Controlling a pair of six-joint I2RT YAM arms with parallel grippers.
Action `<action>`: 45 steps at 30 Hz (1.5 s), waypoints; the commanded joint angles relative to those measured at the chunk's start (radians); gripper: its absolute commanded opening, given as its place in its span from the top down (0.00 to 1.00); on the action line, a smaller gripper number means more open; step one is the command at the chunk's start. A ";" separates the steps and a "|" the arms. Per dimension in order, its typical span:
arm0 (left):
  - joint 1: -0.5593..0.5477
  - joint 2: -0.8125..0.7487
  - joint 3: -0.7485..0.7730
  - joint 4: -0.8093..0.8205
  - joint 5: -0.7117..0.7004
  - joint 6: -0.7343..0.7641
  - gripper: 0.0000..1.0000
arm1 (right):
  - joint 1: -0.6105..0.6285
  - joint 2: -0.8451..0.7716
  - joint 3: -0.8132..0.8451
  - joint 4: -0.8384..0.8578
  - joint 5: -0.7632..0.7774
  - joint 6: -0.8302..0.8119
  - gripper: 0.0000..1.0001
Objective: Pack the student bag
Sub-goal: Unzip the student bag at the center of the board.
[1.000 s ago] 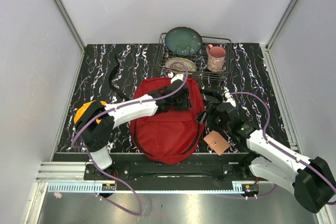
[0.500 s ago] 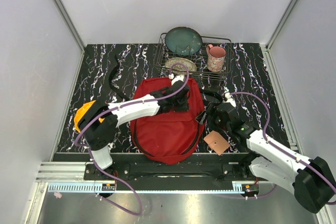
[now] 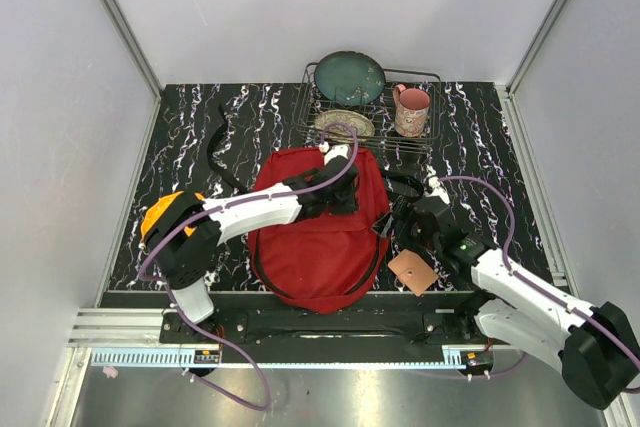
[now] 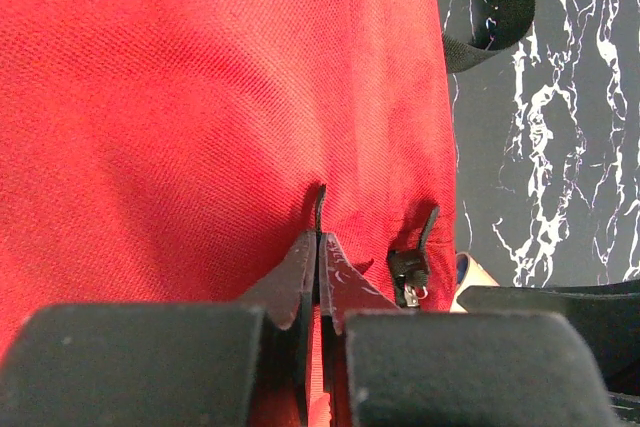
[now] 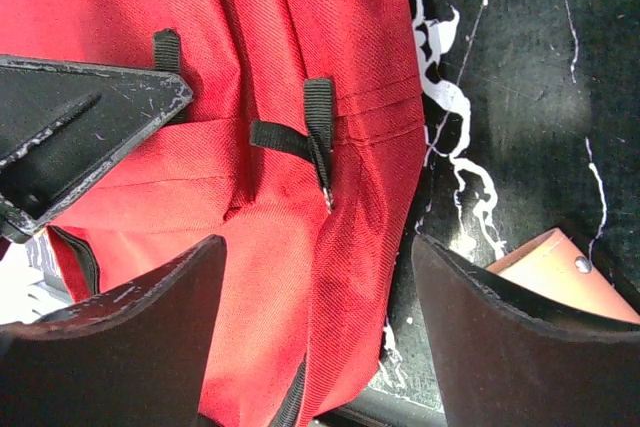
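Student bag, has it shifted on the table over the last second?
No. The student bag lies where it did, its far edge just in front of the dish rack.

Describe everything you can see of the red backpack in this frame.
The student bag is soft red woven fabric with black straps, zipper trim and a zipper pull. It lies flat on the marbled black table between the arms. The left claw is shut, pinching its zipper pull; the open right claw hangs over its edge.
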 commanded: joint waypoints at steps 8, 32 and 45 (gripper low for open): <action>0.004 -0.094 -0.019 0.049 -0.051 0.018 1.00 | -0.002 -0.176 0.056 -0.015 0.020 -0.012 0.28; 0.003 -0.190 -0.128 0.135 -0.047 0.012 1.00 | -0.002 -0.074 0.068 0.034 -0.006 0.080 0.35; 0.004 -0.246 -0.166 0.129 -0.080 0.015 1.00 | -0.002 0.071 0.114 0.117 -0.107 0.044 0.46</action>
